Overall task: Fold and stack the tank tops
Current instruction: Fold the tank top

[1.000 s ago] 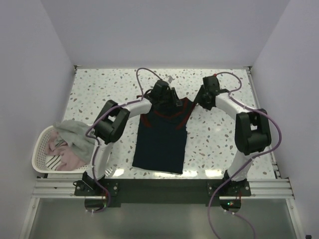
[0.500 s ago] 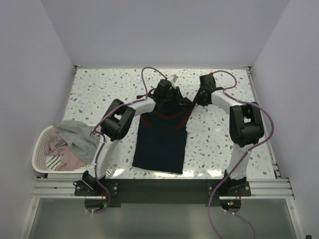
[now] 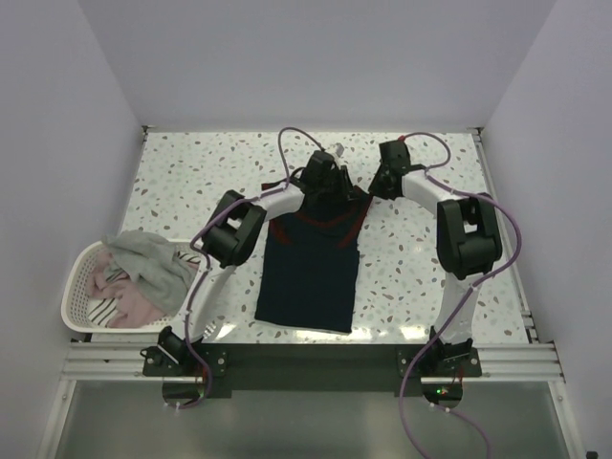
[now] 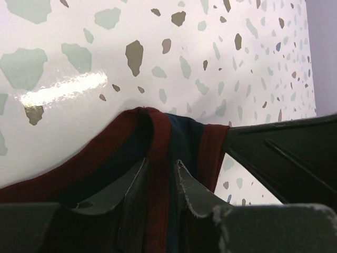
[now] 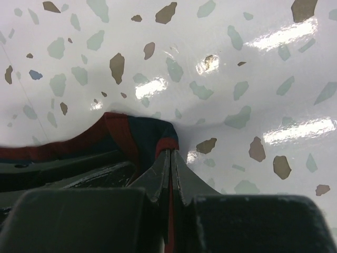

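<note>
Speckled surface (image 3: 191, 172) is carrying the navy jersey (image 3: 308, 277), unfolded; I'm clamping left gripper (image 4: 161, 166) and right gripper (image 5: 169, 154) on its straps (image 4: 158, 126), nothing stacked.

Surface (image 3: 182, 170), far left: bare terrazzo is offered.
Centre: taken up by navy jersey (image 3: 308, 277).
Left edge: blocked by basket (image 3: 72, 292), heaped with tank tops (image 3: 143, 263).

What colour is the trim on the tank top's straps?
The navy tank top has dark red trim; clearest in the left wrist view.
</note>
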`<act>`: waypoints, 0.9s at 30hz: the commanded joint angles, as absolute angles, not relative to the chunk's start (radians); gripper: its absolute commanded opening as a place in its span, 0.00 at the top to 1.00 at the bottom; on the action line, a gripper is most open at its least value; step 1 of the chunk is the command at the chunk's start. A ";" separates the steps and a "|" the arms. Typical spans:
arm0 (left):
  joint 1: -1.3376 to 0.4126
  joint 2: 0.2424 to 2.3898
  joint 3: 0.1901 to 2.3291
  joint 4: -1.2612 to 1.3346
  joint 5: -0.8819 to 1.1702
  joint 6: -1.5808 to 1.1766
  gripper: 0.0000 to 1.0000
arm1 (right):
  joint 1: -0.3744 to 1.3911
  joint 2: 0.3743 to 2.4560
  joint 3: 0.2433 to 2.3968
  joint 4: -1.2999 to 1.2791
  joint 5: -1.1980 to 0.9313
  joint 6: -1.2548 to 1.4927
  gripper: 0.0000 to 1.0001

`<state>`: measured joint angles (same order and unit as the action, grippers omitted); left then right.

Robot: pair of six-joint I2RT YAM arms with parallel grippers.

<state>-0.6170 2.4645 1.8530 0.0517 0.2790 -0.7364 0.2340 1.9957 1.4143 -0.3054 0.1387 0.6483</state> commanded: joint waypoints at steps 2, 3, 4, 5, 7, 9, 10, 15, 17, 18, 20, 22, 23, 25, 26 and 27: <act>-0.627 2.487 1.899 0.012 0.252 -0.700 0.70 | 0.281 1.925 1.477 -0.290 0.181 0.618 1.00; -0.629 2.488 1.899 0.012 0.250 -0.701 0.70 | 0.293 1.928 1.483 -0.293 0.184 0.617 1.00; -0.630 2.490 1.901 0.012 0.250 -0.701 0.70 | 0.298 1.933 1.502 -0.298 0.189 0.615 1.00; -0.630 2.488 1.901 0.008 0.244 -0.701 0.70 | 0.302 1.945 1.512 -0.304 0.192 0.615 1.00; -0.632 2.484 1.901 0.006 0.239 -0.698 0.70 | 0.314 1.956 1.531 -0.310 0.201 0.615 1.00; -0.632 2.482 1.905 0.003 0.238 -0.693 0.70 | 0.319 1.968 1.542 -0.311 0.206 0.618 1.00; -0.632 2.482 1.907 0.002 0.235 -0.693 0.70 | 0.322 1.973 1.554 -0.313 0.209 0.620 1.00; -0.630 2.461 1.898 -0.037 0.216 -0.692 0.70 | 0.322 1.993 1.585 -0.328 0.216 0.621 1.00; -0.629 2.421 1.875 -0.020 0.201 -0.692 0.69 | 0.322 1.993 1.592 -0.333 0.222 0.620 1.00; -0.626 2.405 1.853 -0.015 0.192 -0.692 0.68 | 0.322 1.988 1.591 -0.330 0.222 0.618 1.00; -0.623 2.366 1.836 0.023 0.192 -0.689 0.66 | 0.324 1.983 1.583 -0.330 0.224 0.617 1.00; -0.617 2.342 1.821 0.038 0.193 -0.684 0.64 | 0.324 1.979 1.582 -0.330 0.221 0.615 1.00; -0.615 2.324 1.818 0.043 0.201 -0.681 0.63 | 0.322 1.979 1.582 -0.330 0.219 0.612 1.00; -0.609 2.306 1.804 0.058 0.204 -0.683 0.61 | 0.322 1.977 1.578 -0.330 0.219 0.612 1.00; -0.603 2.286 1.795 0.066 0.213 -0.690 0.61 | 0.324 1.976 1.577 -0.330 0.221 0.612 1.00; -0.600 2.277 1.775 0.080 0.219 -0.693 0.60 | 0.324 1.977 1.577 -0.330 0.221 0.609 1.00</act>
<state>-0.6189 2.3871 1.7996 0.0223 0.2127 -0.7128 0.3264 1.9945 1.5410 -0.3439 0.1921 0.6258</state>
